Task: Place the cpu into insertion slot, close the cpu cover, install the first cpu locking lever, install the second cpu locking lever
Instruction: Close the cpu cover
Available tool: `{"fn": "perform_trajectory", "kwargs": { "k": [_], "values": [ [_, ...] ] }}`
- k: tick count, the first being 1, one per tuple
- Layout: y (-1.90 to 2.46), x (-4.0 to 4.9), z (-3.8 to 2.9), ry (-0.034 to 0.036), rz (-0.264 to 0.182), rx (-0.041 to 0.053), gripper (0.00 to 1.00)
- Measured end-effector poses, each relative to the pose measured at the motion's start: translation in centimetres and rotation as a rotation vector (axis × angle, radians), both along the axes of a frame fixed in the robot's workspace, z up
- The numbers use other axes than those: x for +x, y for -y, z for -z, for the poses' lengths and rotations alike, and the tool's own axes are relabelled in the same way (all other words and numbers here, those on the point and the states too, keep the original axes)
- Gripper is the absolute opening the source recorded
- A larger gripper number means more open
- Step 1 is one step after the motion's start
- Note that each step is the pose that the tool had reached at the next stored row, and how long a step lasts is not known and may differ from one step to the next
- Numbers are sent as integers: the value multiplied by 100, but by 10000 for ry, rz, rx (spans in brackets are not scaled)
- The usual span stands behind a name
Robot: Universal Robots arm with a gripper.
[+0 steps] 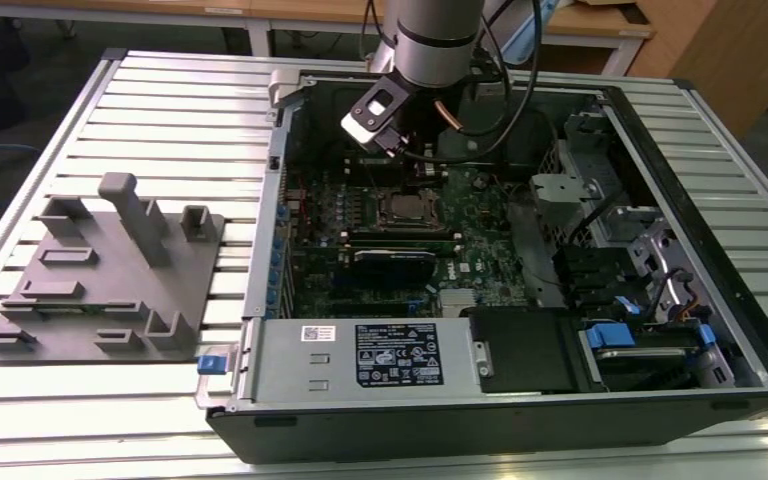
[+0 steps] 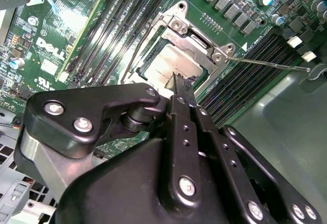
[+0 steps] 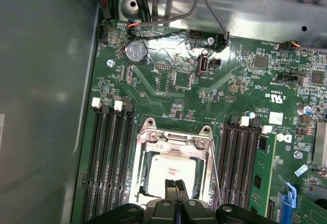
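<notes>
Hand (image 3: pixel 176 184), fingers pressed together with nothing between them, over the cpu (image 3: pixel 162 175), which sits in the insertion slot (image 3: pixel 143 183) under the lowered cpu cover (image 3: pixel 173 138). White printed label (image 1: pixel 387 356) on the power supply.

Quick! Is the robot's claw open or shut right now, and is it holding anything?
Claw: shut, fingertips together with nothing seen between them, tips over the cpu.
</notes>
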State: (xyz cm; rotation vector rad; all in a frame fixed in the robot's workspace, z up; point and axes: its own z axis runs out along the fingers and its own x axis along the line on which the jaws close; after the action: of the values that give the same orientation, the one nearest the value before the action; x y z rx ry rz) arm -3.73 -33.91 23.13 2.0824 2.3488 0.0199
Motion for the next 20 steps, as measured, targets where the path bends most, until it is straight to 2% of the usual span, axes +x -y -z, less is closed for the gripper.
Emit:
{"fn": "perform_trajectory", "kwargs": {
  "k": [7, 13, 20],
  "values": [
    [0, 0, 0, 0, -41, -1, 10],
    [0, 0, 1, 0, -799, 0, 10],
    [0, 0, 1, 0, -877, 0, 10]
  ]
}}
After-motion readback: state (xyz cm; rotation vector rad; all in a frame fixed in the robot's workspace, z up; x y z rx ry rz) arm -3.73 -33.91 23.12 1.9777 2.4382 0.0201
